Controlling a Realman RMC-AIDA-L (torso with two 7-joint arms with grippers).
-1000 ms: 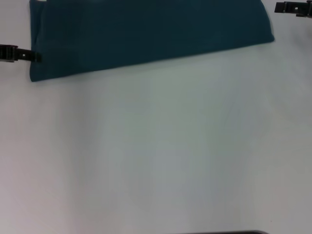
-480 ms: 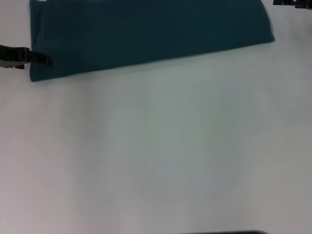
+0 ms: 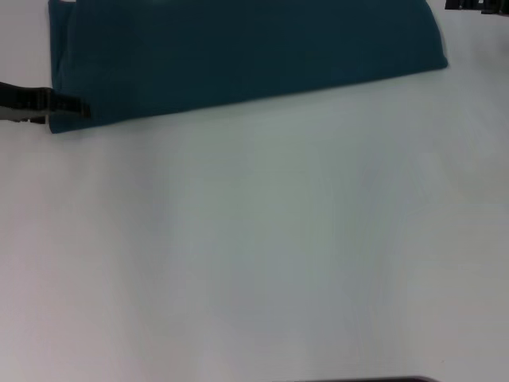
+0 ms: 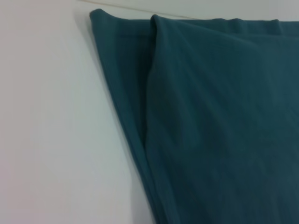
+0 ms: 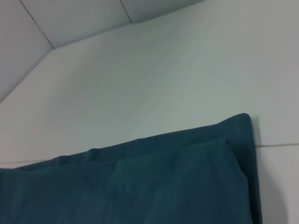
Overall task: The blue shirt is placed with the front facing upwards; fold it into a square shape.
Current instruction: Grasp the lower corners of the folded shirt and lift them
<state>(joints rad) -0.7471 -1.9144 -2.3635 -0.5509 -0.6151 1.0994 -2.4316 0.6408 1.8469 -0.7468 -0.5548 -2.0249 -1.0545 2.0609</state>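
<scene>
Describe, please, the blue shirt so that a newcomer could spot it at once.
On the white table, look along the far edge: the shirt lies there as a wide, folded teal-blue band. The left gripper reaches its near left corner. It is the only coloured thing on the table.

No legible text or labels

The blue shirt [image 3: 238,56] runs off the head view's top edge, but its far part shows in the wrist views, with no lettering seen there. The left gripper [image 3: 67,106], at the shirt's near left corner, is small and blurred; perhaps touching the cloth. The right gripper [image 3: 475,5], beyond the shirt's right edge, is mostly cut off.
</scene>
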